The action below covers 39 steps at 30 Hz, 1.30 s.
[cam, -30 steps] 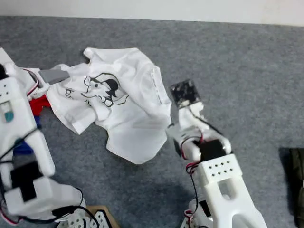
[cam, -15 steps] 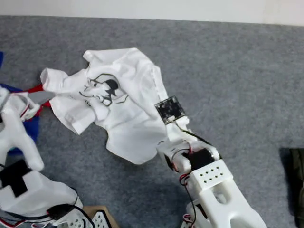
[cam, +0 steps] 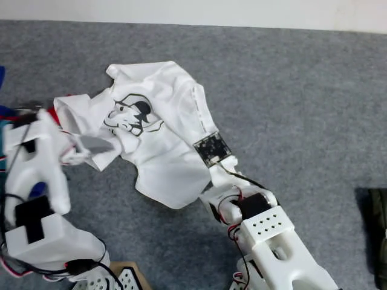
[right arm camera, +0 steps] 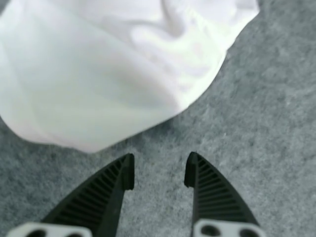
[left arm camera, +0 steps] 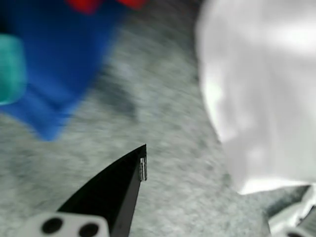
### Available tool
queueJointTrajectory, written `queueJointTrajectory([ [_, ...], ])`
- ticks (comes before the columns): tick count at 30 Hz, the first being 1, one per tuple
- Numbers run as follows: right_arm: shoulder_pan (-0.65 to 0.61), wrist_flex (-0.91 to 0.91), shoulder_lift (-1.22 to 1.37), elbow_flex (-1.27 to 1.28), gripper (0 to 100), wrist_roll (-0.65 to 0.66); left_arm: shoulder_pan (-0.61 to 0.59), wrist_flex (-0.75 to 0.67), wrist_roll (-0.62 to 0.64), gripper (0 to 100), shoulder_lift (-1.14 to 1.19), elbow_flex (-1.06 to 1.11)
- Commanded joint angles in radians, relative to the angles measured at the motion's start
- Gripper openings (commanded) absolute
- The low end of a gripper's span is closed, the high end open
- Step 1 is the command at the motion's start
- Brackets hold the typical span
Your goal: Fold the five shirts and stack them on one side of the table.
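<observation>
Nearest, at the table's front edge: bases of two white arms, with a tan board [cam: 130, 270] between them.

On the right: right arm [cam: 272, 235] stretched forward and leftward, wrist over the near right edge of the white shirt [cam: 163, 145]. Right gripper [right arm camera: 159, 170]: released, jaws parted with nothing between. Hangs over bare grey cover [cam: 302, 90] just beside the shirt's rounded hem, not touching it.

On the left: left arm [cam: 36, 175] bent upward, left gripper [cam: 91, 145] over the shirt's near sleeve. Clenched or released: released. From that wrist: white cloth on one side, blue fabric [left arm camera: 54, 64] on the other, a strip of grey cover keeping them apart. Red fabric [left arm camera: 89, 4] just past the blue, a teal patch [left arm camera: 9, 69] beside it.

Farther in: shirt lying rumpled, left of the table's middle, black printed figure [cam: 132, 115] facing up, body bunched in loose folds, not folded flat. Blue and red peeking out at the left edge behind the left arm.

At the right edge: a dark object [cam: 378, 232], well apart from the shirt.

Farthest: a pale strip [cam: 193, 11] along the back of the cover.
</observation>
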Motion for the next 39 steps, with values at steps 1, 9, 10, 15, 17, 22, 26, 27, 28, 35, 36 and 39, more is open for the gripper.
queueJointTrajectory([
  [1, -0.013, -0.016, -0.019, -0.007, 17.3, 0.020, 0.120, -0.103, -0.005, 51, -0.007, 0.082],
  [9, -0.019, -0.016, -0.019, -0.007, 17.3, 0.014, 0.131, -0.161, -0.006, 46, -0.007, 0.122],
  [10, -0.036, -0.016, -0.019, -0.005, 17.3, 0.014, 0.131, -0.167, -0.009, 42, -0.007, 0.122],
  [15, -0.119, -0.016, -0.019, 0.035, 17.3, 0.020, 0.131, -0.273, -0.012, 11, -0.001, 0.119],
  [17, -0.125, -0.016, -0.019, 0.038, 17.3, 0.020, 0.134, -0.292, -0.014, 10, -0.005, 0.116],
  [22, -0.125, -0.028, -0.019, 0.041, 17.3, 0.020, 0.148, -0.295, -0.014, 12, -0.007, 0.107],
  [26, -0.125, -0.048, -0.019, 0.042, 17.3, 0.020, 0.147, -0.296, -0.014, 11, -0.008, 0.087],
  [27, -0.128, -0.048, -0.019, 0.042, 17.3, 0.018, 0.142, -0.292, -0.021, 8, -0.008, 0.070],
  [28, -0.128, -0.048, -0.019, 0.042, 17.3, 0.015, 0.134, -0.292, -0.040, 6, -0.008, 0.053],
  [35, -0.259, -0.047, -0.019, 0.074, 17.3, 0.054, 0.042, -0.247, -0.087, 1, -0.008, -0.101],
  [36, -0.286, -0.048, -0.019, 0.081, 17.3, 0.097, 0.038, -0.242, -0.087, 1, -0.008, -0.108],
  [39, -0.358, -0.048, -0.019, 0.084, 19.0, 0.164, 0.033, -0.238, -0.087, 1, -0.008, -0.111],
])
